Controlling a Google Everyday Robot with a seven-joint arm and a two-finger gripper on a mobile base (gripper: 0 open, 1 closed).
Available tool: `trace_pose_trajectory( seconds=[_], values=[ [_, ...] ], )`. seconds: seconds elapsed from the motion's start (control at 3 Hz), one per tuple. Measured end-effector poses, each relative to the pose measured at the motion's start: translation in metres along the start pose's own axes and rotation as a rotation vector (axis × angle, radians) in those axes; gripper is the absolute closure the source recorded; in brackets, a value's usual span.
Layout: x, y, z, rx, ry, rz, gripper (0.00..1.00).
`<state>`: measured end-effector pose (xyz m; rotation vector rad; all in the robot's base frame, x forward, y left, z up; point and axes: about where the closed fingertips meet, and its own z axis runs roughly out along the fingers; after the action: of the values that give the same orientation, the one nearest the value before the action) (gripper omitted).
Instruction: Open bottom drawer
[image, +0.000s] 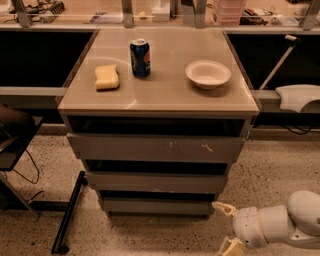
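Note:
The grey cabinet has three stacked drawer fronts. The bottom drawer (156, 205) is the lowest and smallest plain grey front, with no handle, and it stands closed. The middle front (156, 182) and the wide scratched top front (156, 148) are above it. My gripper (224, 226) is low at the bottom right, just right of the bottom drawer's right end and a little in front of it. Its two pale fingers are spread apart and hold nothing. One fingertip (220, 207) is near the drawer's right corner.
On the cabinet top stand a blue soda can (140, 58), a yellow sponge (107, 77) and a white bowl (208, 74). A black stand leg (68, 212) lies on the speckled floor at the left. A white object (298, 97) rests on the ledge at the right.

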<state>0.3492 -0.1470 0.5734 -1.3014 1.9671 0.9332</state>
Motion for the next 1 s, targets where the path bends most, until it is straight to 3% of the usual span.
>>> trace_pose_trajectory(
  seconds=[0.33,0.67,1.0],
  values=[
    [0.0,0.0,0.0,0.0,0.0,0.0,0.0],
    [0.005,-0.007,0.006,-0.017,-0.072,0.0,0.0],
    [0.009,-0.051,0.037,0.017,-0.123,-0.08,0.0]
  ],
)
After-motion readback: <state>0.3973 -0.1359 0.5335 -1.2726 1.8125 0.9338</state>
